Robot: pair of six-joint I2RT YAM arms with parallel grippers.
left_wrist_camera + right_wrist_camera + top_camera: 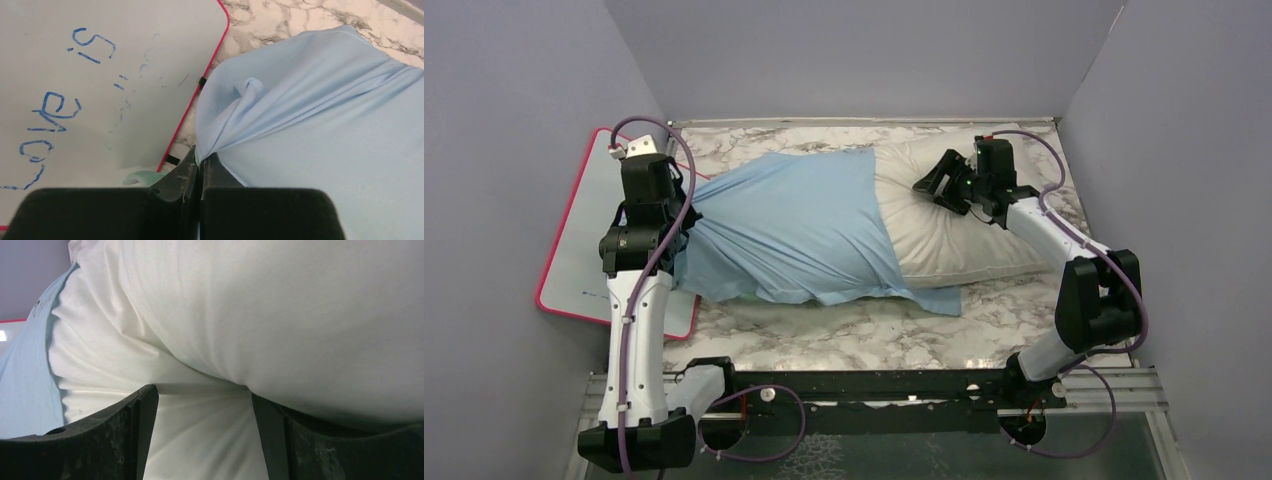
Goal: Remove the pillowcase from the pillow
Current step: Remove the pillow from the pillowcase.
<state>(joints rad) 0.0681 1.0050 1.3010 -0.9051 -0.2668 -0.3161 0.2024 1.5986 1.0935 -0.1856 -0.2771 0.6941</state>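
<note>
Pillowcase (794,225): plain light-blue face up, lying across the middle of the table and covering the left part of the pillow (954,235). Its open hem runs down across the pillow just left of the right gripper. The right part of the off-white pillow is bare.

Left gripper (201,162): jaws together, clamped on a gathered fold at the pillowcase's left end. Pleats fan out from the pinch toward the pillow.

Right gripper (932,178): jaws wide apart, fingers set down on the bare pillow about midway between its upper and lower edges. Creases radiate from that spot. Cannot tell whether the cloth is pinched.

Surroundings: a pink-rimmed whiteboard (584,250) lies left of the pillowcase, partly off the table edge, under the left arm. The pillowcase's left end overlaps its corner. The table (844,340) is grey-veined white marble. Plain lavender-grey walls (854,50) close it in on three sides. A black rail (874,385) carries both arm bases at the near edge.

View differences: the left wrist view shows blue handwriting on the whiteboard and a sliver of mint-green cloth beside the fingers, neither legible from above. The right wrist view shows pillow fabric bulging between the spread fingers (145,430), with the pillowcase's edge at far left
</note>
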